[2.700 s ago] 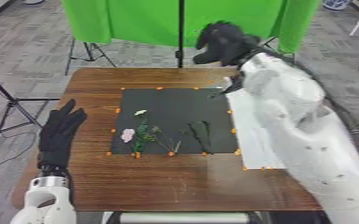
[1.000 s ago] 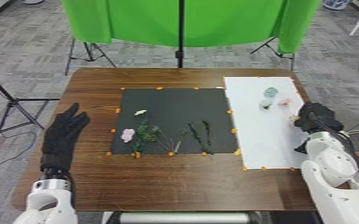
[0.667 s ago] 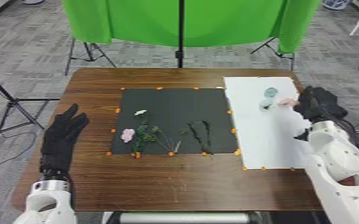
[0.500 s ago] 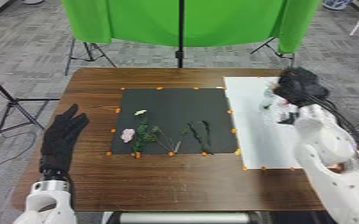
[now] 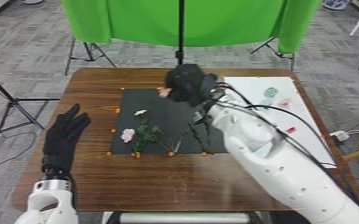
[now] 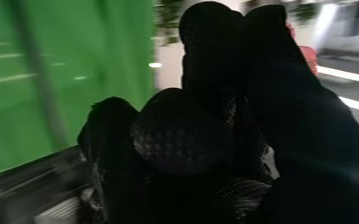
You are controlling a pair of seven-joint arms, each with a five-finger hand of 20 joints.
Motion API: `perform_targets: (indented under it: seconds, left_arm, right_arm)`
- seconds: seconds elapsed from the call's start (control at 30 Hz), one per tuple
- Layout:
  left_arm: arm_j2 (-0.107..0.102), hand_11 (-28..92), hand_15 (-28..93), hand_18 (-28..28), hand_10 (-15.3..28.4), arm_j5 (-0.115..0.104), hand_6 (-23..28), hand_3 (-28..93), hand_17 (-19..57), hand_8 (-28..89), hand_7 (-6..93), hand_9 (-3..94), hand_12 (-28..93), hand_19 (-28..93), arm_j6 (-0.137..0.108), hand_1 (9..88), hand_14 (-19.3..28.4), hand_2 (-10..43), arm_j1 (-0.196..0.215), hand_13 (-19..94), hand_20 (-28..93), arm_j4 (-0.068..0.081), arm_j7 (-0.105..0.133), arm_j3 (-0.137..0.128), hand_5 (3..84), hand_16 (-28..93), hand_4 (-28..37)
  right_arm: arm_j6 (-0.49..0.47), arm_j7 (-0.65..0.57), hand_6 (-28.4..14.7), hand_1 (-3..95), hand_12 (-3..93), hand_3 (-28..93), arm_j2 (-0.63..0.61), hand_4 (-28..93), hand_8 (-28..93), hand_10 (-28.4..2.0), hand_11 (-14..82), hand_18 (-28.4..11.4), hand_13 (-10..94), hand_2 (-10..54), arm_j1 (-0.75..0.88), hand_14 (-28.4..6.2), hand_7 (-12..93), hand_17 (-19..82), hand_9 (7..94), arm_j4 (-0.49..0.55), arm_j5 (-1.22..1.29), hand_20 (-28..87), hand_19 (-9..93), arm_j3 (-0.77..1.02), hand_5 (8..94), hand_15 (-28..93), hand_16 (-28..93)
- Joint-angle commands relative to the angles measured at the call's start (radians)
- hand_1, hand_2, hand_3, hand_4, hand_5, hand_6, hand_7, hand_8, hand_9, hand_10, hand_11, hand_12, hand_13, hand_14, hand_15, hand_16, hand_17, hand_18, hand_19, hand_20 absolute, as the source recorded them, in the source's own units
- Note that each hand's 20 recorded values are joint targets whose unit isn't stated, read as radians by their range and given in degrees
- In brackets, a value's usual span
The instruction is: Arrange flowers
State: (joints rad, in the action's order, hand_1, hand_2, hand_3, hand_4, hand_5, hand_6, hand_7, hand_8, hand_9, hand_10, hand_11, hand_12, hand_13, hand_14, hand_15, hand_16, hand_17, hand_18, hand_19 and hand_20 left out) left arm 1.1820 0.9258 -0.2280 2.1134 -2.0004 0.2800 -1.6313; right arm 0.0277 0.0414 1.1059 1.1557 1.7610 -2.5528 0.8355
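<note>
In the head view my right hand (image 5: 190,86) is over the black mat's far edge, its fingers curled round a small pale pink flower (image 5: 164,92). In the right wrist view the curled glove of my right hand (image 6: 180,135) has a reddish-pink flower (image 6: 309,57) behind its fingertips. My left hand (image 5: 63,131) hovers left of the black mat (image 5: 168,107), fingers straight. On the mat lie a white flower (image 5: 140,112), a pink flower (image 5: 127,134), leafy green stems (image 5: 141,141) and dark stems (image 5: 196,134), partly behind my right arm.
The white sheet (image 5: 255,85) on the right bears a teal flower (image 5: 270,92), a pink flower (image 5: 285,103) and a small red piece (image 5: 291,130). Orange clips (image 5: 170,154) line the mat's edges. A green curtain (image 5: 131,22) hangs beyond the table (image 5: 184,185).
My right hand has moved from the table's right side across the white sheet to above the black mat, carrying the pale pink flower. My left hand has stayed put.
</note>
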Motion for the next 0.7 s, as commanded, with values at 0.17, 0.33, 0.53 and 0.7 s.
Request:
perform_targets:
  seconds: [0.17,0.33,0.53,0.7]
  left_arm:
    - [0.006,13,10,10.6,13.5,0.003,4.6,64,7.0,-6,5.7,42.0,9,2,0.013,18.2,15.8,5.8,0.03,35,19,-0.007,0.008,0.002,41.5,1,-28.3]
    - [0.002,13,10,10.6,13.5,0.004,4.6,64,7.0,-5,5.6,42.0,9,2,0.015,18.1,15.7,5.7,0.01,35,19,0.004,-0.001,0.009,41.5,1,-28.3]
    - [-0.001,13,10,10.6,13.4,0.003,4.6,64,7.0,-5,5.5,42.0,10,2,0.018,18.0,15.7,5.7,0.003,35,19,0.008,-0.007,0.009,41.5,1,-28.3]
    - [-0.003,13,10,10.6,13.5,0.005,4.6,64,6.9,-5,5.5,41.9,9,2,0.023,18.0,15.8,5.6,-0.003,35,19,0.01,-0.01,0.012,41.4,1,-28.3]
  right_arm:
    - [0.005,0.073,4.7,59.7,35.8,53,0.076,-19,6,-8.3,16.8,-9.2,90,-9.5,-0.001,0.1,24,63,86.2,-0.087,-0.247,56,93,-0.09,77.8,60,34]
    - [0.021,0.126,5.4,59.2,36.6,53,0.115,-19,5,-8.4,11.7,-9.1,89,-9.5,-0.004,0.2,25,62,84.6,-0.153,-0.336,56,93,-0.07,77.1,61,34]
    - [0.047,0.165,5.7,58.8,35.3,53,0.136,-20,4,-8.1,8.5,-9.1,88,-9.5,0.002,0.2,25,61,83.1,-0.185,-0.387,56,93,-0.068,77.1,61,34]
    - [0.053,0.186,5.8,58.1,34.1,54,0.155,-20,4,-8.1,7.5,-9.2,88,-9.5,0.015,0.3,25,61,82.0,-0.21,-0.433,56,93,-0.057,77.0,61,34]
